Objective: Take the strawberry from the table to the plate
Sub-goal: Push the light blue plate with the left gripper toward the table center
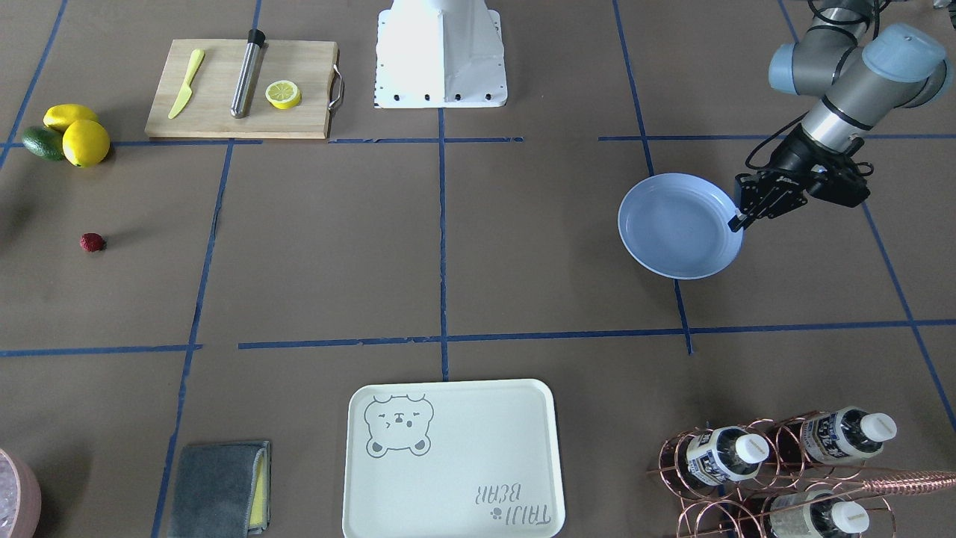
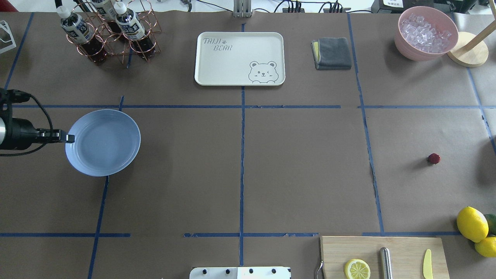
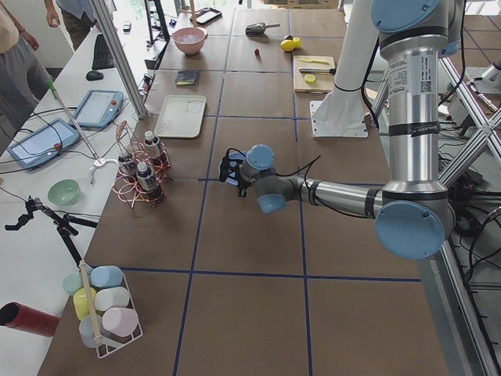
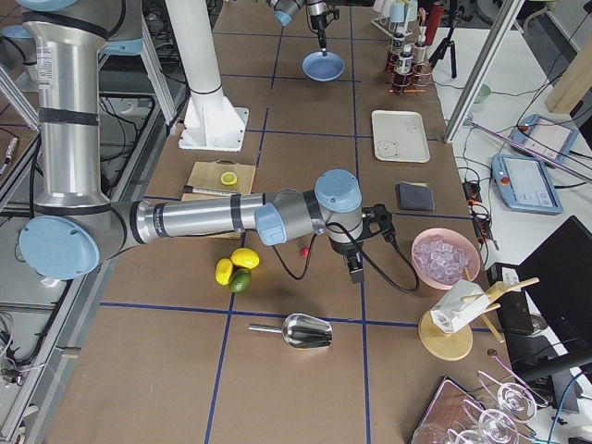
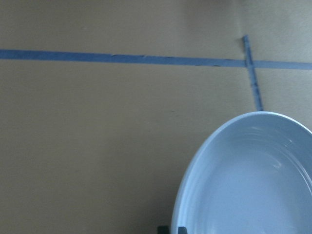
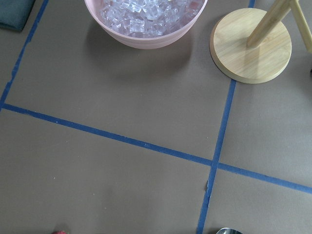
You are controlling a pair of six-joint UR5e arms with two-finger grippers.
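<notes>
The plate [image 1: 676, 224] is pinched at its rim by the closed jaws of the left gripper [image 1: 738, 220], seemingly to be moved; the strawberry [image 1: 92, 242] is seen on the table [image 1: 448, 261], well apart from the plate; the right gripper [image 4: 356, 271], likewise far off, is open.

One camera sits high behind the robot and looks forward and down, so the white base [image 2: 240, 272] cuts its bottom edge. Its opposite faces back from across the table [image 1: 523, 246], steeply down, with the base at the top. Both cover the same taped grid, turned round, with the plate [image 2: 102, 142] on opposite sides. Two more stand high at the table's ends and look along its whole length from farther off, the left arm [image 3: 411, 117] large in one, the right arm [image 4: 185, 220] in the other. The left wrist camera sits very close over the plate's rim. The right wrist camera looks straight down near the ice bowl [image 6: 146, 43] — also in the overhead view's far corner.
</notes>
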